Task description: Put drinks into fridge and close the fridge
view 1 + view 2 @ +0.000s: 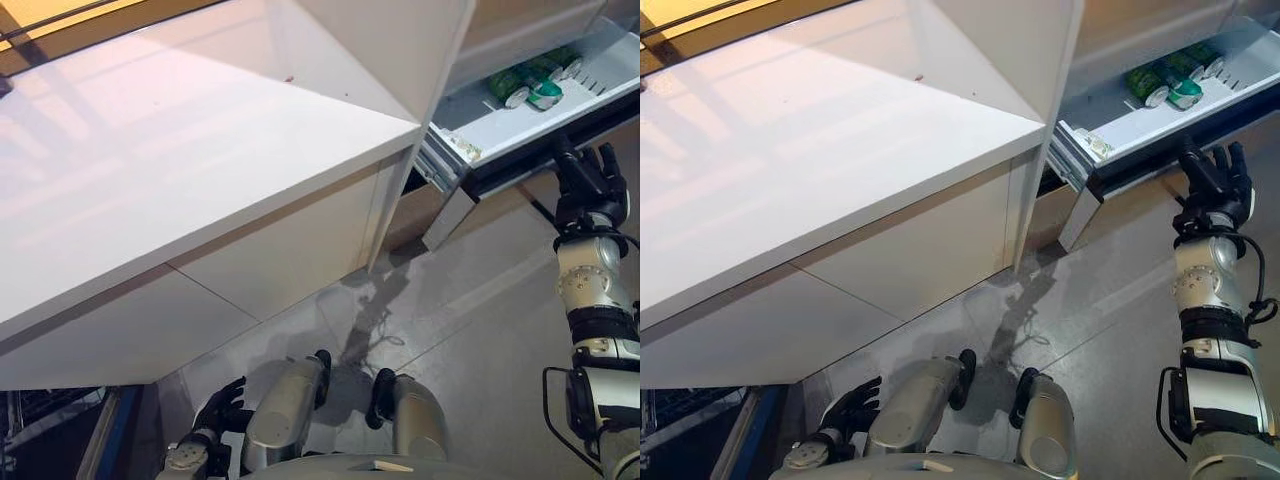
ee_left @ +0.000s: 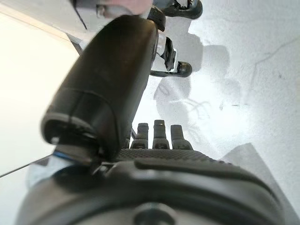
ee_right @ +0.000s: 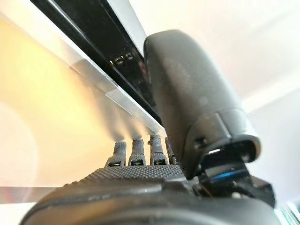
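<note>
In open fridge drawer [image 1: 520,125]: cans [image 1: 528,85] lying sideways.

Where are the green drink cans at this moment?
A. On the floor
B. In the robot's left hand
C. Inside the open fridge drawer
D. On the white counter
C: the green drink cans lie in the pulled-out fridge drawer, with the right hand at the drawer's dark front edge.
</note>
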